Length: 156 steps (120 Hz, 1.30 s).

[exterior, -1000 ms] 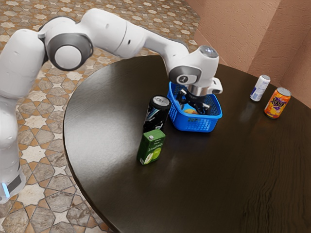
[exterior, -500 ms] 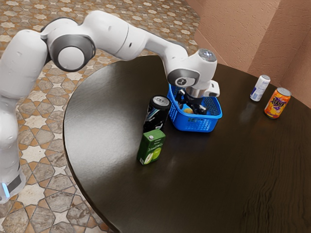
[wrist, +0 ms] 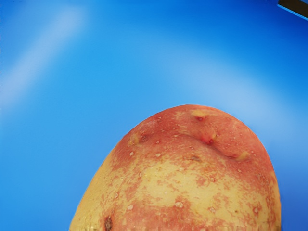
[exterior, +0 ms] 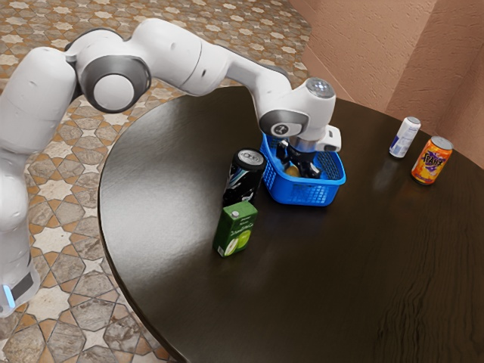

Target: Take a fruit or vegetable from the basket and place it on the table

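Note:
In the exterior view my black gripper is down inside the blue basket, near its side toward the exterior view's left. A yellowish potato lies in the basket right by the gripper, partly covered by it. The wrist view has the red-and-yellow potato large at the lower edge, close under my hand, against the blue inside of the basket. The gripper's lower parts are hard to make out among the dark shapes, and whether it holds the potato cannot be told.
A black can stands close beside the basket, with a green juice carton in front of it. Toward the exterior view's right are a white can and an orange can. All stand on the dark round table.
My hand has shifted slightly toward the exterior view's left and sunk a little within the basket, tilting somewhat on the way. The basket, cans and carton have stayed where they were.

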Each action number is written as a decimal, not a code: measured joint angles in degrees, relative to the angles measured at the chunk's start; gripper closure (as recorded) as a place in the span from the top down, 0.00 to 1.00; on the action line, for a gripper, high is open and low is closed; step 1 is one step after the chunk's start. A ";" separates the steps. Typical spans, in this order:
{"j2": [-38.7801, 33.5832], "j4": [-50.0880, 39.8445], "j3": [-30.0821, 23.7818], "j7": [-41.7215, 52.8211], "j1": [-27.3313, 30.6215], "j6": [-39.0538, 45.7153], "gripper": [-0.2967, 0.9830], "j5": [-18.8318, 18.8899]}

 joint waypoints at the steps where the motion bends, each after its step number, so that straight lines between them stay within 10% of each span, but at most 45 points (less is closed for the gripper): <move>1: 0.00 0.00 0.04 0.02 -0.01 0.03 0.49 0.04; 66: -15.01 -4.24 1.43 -3.04 -7.48 0.99 0.39 8.06; 116: -5.09 10.81 1.30 -5.14 -24.19 6.61 0.37 17.88; 146: -6.36 10.15 1.35 -6.79 -22.34 9.31 0.70 17.41; 156: -12.34 6.78 1.24 -16.15 -14.06 3.05 0.73 5.67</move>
